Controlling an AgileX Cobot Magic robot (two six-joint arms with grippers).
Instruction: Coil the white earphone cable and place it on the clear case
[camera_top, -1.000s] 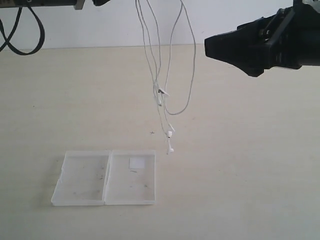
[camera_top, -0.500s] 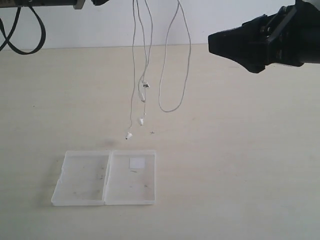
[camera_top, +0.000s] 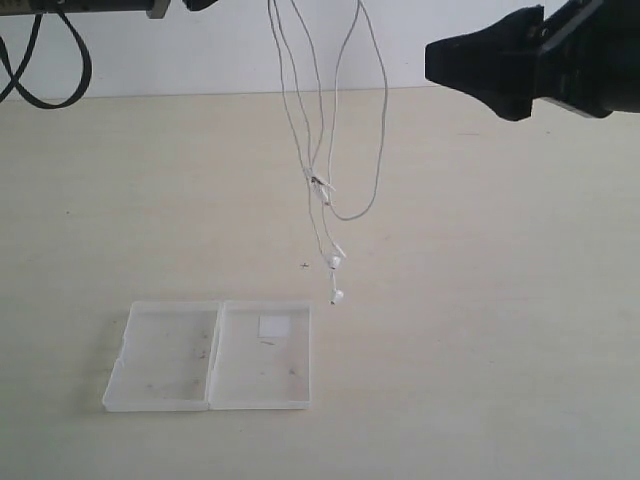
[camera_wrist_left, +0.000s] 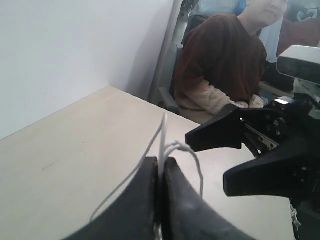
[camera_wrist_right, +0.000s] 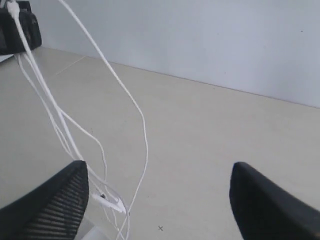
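The very thin white earphone cable (camera_top: 320, 182) hung in long loops over the middle of the pale bench (camera_top: 480, 300), pinched by the left gripper's (camera_wrist_left: 161, 165) closed fingers. Its earbuds dangled apart from the flat translucent plastic case (camera_top: 165, 355), which lay open toward the near edge. The right gripper's (camera_wrist_right: 157, 167) fingers were spread wide.

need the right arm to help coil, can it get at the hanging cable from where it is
Probably yes: the right end effector is open and faces the cable, which hangs free with nothing between them.

No writing can be read anywhere; the white sticker (camera_top: 273, 325) in the clear case (camera_top: 165, 362) looks blank.
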